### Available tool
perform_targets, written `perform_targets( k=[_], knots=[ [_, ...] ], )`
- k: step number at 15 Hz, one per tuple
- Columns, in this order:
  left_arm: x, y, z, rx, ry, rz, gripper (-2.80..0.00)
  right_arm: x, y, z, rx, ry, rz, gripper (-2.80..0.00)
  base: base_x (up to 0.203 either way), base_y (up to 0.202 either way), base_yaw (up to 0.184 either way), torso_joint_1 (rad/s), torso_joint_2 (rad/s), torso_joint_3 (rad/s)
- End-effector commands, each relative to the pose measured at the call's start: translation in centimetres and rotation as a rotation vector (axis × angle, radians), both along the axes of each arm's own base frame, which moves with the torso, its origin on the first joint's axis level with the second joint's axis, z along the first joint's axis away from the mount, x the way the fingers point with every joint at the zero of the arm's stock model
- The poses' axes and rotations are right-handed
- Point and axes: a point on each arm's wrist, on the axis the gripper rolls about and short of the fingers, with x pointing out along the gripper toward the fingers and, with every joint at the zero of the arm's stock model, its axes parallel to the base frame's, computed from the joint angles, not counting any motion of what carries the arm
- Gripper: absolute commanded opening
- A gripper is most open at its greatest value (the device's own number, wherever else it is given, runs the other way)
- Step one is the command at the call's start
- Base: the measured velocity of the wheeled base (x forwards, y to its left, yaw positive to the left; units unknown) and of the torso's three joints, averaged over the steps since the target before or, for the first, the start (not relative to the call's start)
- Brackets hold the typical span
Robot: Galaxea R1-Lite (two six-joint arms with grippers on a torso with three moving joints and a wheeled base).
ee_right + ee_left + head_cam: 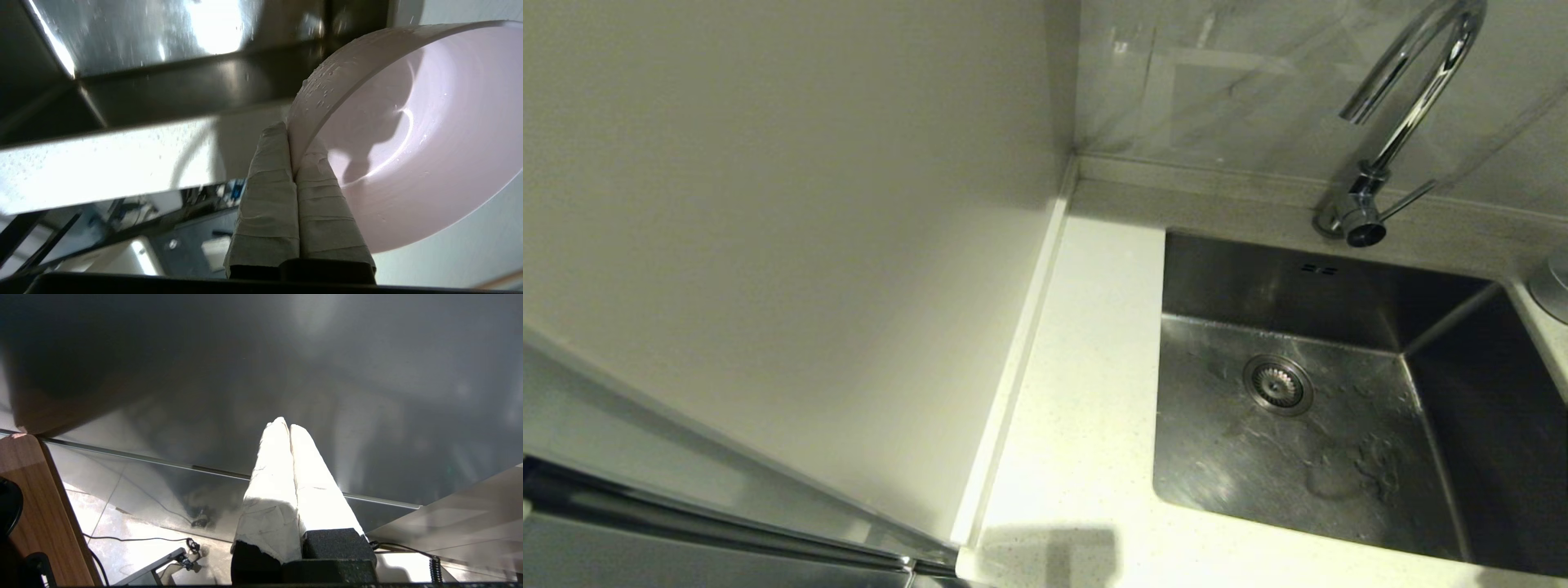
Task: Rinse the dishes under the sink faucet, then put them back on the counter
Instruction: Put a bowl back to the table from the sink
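Observation:
In the right wrist view my right gripper (291, 136) is shut on the rim of the pale pink bowl (421, 134), which is wet and held on edge beside the white counter (98, 163) and the steel sink wall (143, 41). In the head view the sink (1445, 425) holds no dishes, only water marks round its drain (1277, 384). The chrome faucet (1409, 106) stands behind the basin, with no water running. Neither arm nor any bowl shows in the head view. The other two bowls are out of view. My left gripper (288, 426) is shut on nothing, parked away from the sink.
The white counter (1086, 367) runs along the sink's left side, bounded by a raised edge and a cream wall panel (768, 229). A round fitting (1556, 286) sits at the sink's right rim. The left wrist view shows a grey panel, floor and cables.

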Motion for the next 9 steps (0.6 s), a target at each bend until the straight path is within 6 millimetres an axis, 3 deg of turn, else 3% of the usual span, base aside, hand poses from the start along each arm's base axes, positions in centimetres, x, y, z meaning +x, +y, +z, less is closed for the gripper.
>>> perform_targets(
  k=[1,5,9],
  knots=[
    [0.0,0.0,-0.1,0.0,0.003,0.0,-2.8,1.7,-1.4,-1.0,0.019,0.113,-0.03,-2.8,0.0,0.0,0.0,0.0,0.0,0.0],
    [0.0,0.0,-0.1,0.0,0.003,0.0,-2.8,4.2,-3.7,-3.1,-0.029,0.252,-0.078,-2.8,0.0,0.0,0.0,0.0,0.0,0.0],
    [0.0,0.0,-0.1,0.0,0.003,0.0,-2.8,7.7,-6.5,-6.0,-0.087,0.234,-0.102,-2.8,0.0,0.0,0.0,0.0,0.0,0.0]
  ],
)
